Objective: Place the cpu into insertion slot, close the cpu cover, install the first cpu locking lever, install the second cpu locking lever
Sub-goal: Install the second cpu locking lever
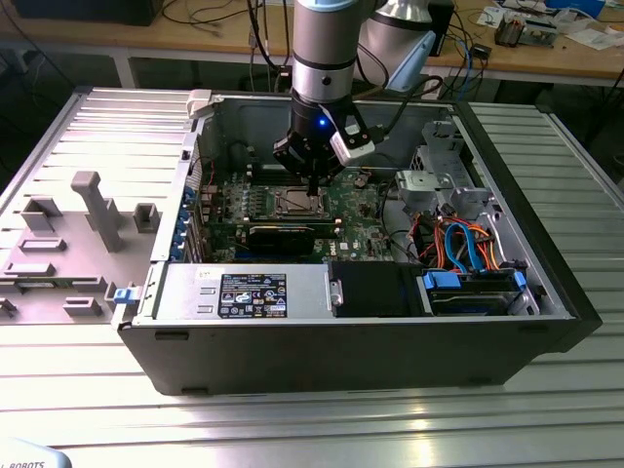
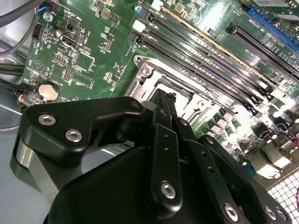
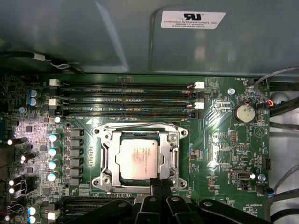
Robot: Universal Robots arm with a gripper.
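Resting in the small square insertion slot (image 3: 140, 156) with the silvery metal rim, at the middle of the green motherboard (image 3: 224, 135), the flat grey-topped cpu (image 3: 138, 160) is seated and the thin silvery cpu cover (image 3: 174, 158) frames it. The black gripper (image 3: 156, 183), fingers drawn narrow together and holding nothing, sits over the slot's right side. I judge a locking-lever step is in hand, calling for a steady sideways press on thin wire.

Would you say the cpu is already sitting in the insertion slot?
Yes, the cpu lies flat inside the insertion slot, framed by its metal rim.
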